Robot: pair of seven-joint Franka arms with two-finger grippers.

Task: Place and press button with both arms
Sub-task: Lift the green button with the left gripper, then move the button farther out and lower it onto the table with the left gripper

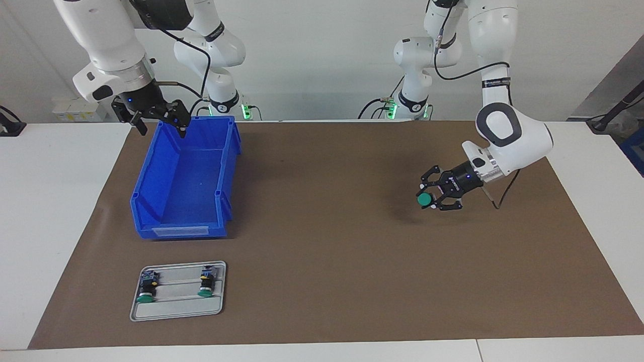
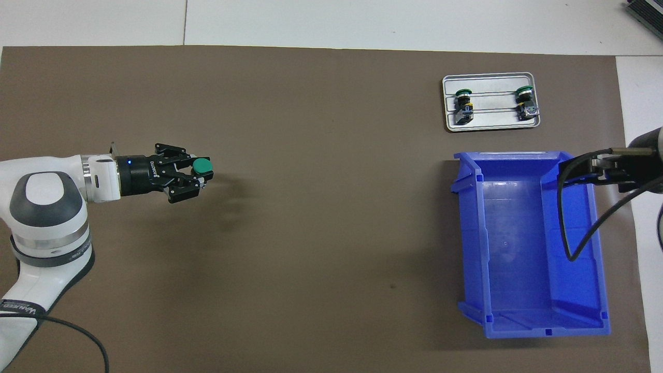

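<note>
Button (image 1: 425, 199) body hidden in L fingers (image 1: 436, 188)

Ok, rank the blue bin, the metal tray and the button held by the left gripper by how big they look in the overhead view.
1. blue bin, by far the largest.
2. metal tray.
3. button in the left gripper, smallest; it is raised toward the camera, yet still looks far smaller than the tray.

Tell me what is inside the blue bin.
The blue bin shows only its bare floor; no button lies in it. The right hand, open, hangs over its end nearest the metal tray, and its cable covers a strip of the inside in the overhead view.
</note>
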